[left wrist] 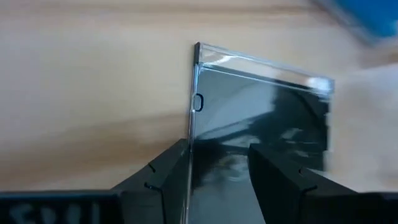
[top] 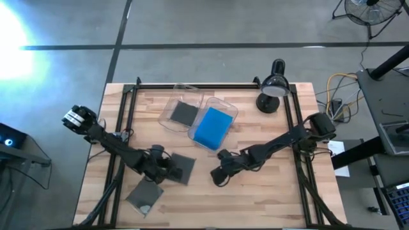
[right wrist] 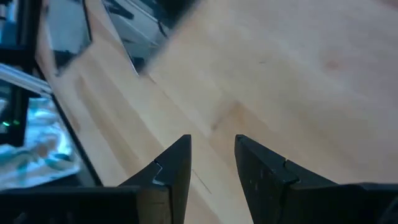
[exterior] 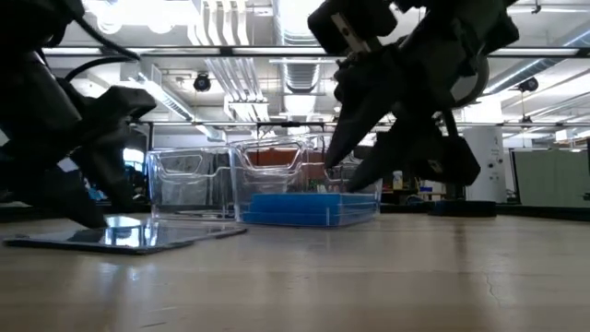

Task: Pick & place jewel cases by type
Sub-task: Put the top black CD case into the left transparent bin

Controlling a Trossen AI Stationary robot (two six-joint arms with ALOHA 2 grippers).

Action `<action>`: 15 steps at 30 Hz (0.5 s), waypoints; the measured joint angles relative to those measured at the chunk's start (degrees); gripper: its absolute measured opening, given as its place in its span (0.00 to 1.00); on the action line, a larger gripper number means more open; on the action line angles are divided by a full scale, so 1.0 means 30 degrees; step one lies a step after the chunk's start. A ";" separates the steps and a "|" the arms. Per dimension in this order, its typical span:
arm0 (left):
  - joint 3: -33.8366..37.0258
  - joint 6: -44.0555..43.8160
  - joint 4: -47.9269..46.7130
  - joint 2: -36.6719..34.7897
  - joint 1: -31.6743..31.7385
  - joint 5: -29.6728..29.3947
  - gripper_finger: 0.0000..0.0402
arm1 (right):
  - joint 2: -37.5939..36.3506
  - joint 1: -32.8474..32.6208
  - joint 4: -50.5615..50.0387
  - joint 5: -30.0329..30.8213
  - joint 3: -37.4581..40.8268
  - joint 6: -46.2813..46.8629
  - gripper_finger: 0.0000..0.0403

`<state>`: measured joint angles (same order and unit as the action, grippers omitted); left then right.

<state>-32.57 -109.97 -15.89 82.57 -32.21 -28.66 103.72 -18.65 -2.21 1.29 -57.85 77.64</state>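
Observation:
A dark jewel case (top: 183, 167) lies flat on the wooden table, left of centre. My left gripper (top: 167, 167) is at its left side, open. In the left wrist view the case's clear-edged side (left wrist: 194, 99) runs in between the two fingers (left wrist: 166, 171). A second grey case (top: 146, 195) lies near the front left. At the back, one clear bin (top: 167, 115) holds a dark case (top: 183, 113). The clear bin (top: 225, 104) beside it holds a blue case (top: 213, 126). My right gripper (top: 217, 177) hangs open over bare wood (right wrist: 212, 140), right of the dark case. My left gripper slants down over the dark case's left edge (left wrist: 191, 155), one finger outside that edge and the other above the case's top face. Whether either finger touches the case, I cannot tell. The case lies flat on the table.
A black desk lamp (top: 271, 92) stands at the back right corner. Black frame rails (top: 211, 86) run along the table's back and sides. Bare wood stretches across the table's front right.

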 joint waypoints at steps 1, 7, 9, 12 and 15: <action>-0.0018 -0.0014 0.0798 0.0223 0.0000 -0.0178 0.37 | 0.0202 0.0000 0.0440 -0.0007 -0.0001 0.0255 0.29; -0.0042 0.1618 0.6964 0.2368 0.0107 -0.1103 0.37 | 0.1239 -0.0087 0.0521 0.0026 -0.0247 0.1134 0.29; -0.0231 0.2272 0.8059 0.2865 0.0120 -0.1099 0.37 | 0.1381 -0.0086 0.0587 0.0048 -0.0374 0.1160 0.29; -0.0801 0.3486 0.7784 0.2957 0.0124 -0.0594 0.37 | 0.1384 -0.0157 0.0364 0.0099 -0.0358 0.1580 0.29; -0.1336 0.4805 0.6229 0.2694 0.0109 0.0522 0.37 | 0.1384 -0.0378 -0.0059 0.0151 -0.0290 0.2159 0.29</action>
<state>-36.57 -95.55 2.80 90.65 -31.88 -27.09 107.87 -19.79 -2.38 1.74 -58.72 84.12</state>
